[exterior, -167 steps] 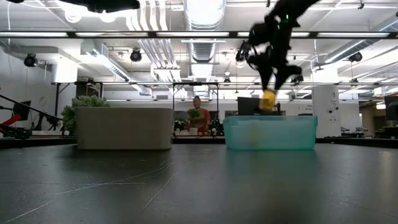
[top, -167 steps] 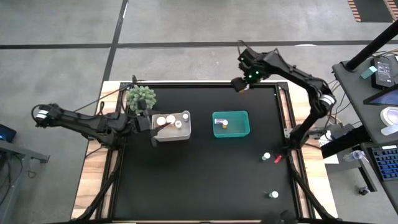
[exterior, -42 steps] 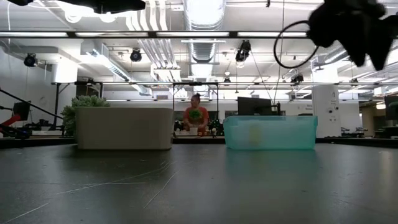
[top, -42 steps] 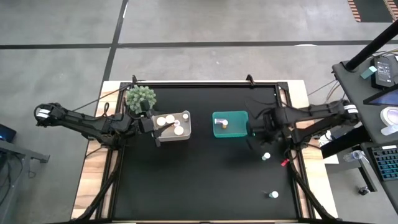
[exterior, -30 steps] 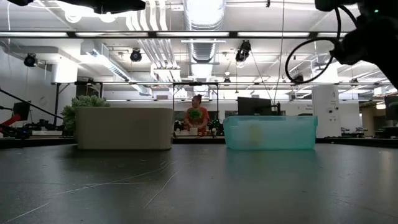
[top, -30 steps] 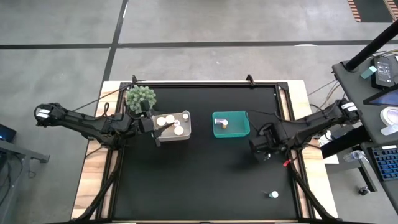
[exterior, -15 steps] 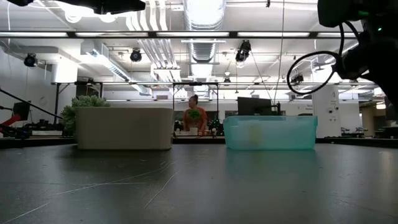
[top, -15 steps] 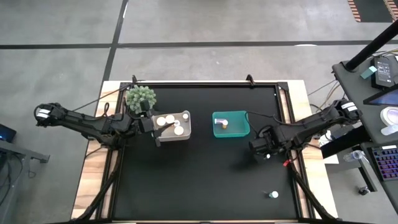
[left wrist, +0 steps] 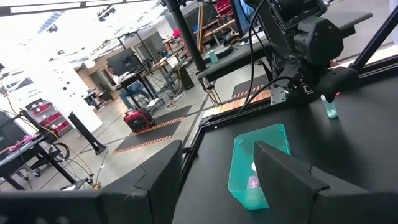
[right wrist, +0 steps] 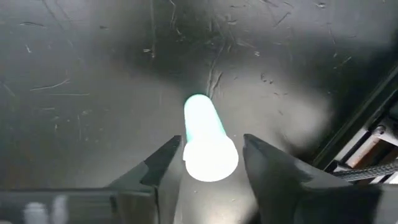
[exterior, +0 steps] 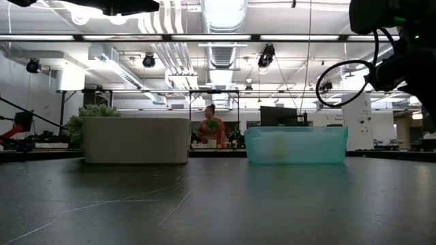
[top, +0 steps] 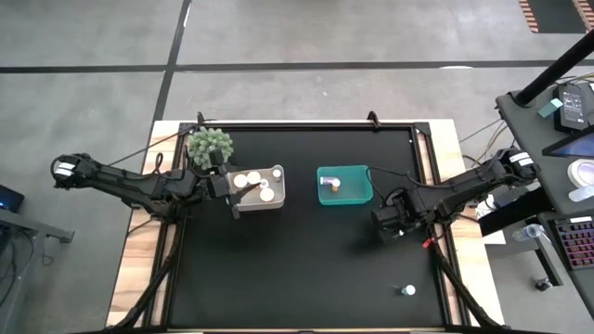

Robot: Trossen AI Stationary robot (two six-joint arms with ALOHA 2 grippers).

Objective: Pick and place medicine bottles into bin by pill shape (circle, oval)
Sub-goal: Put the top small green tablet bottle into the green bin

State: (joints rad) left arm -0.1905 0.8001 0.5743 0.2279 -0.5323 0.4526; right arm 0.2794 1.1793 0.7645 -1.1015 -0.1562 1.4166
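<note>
Sorted: five bottles (top: 253, 183) in white bin (top: 277, 202), two in teal bin (top: 345, 198); outstanding: slim bottle (right wrist: 206, 140) between right gripper (right wrist: 207, 163)'s open fingers (ungrasped), another (top: 406, 290) loose; left gripper (left wrist: 217, 165) open, empty.

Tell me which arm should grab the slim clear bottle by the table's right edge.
The right. Its gripper is already open around the slim clear white-capped bottle, fingers on either side. The left gripper waits over the white plastic tub, far across the table.
</note>
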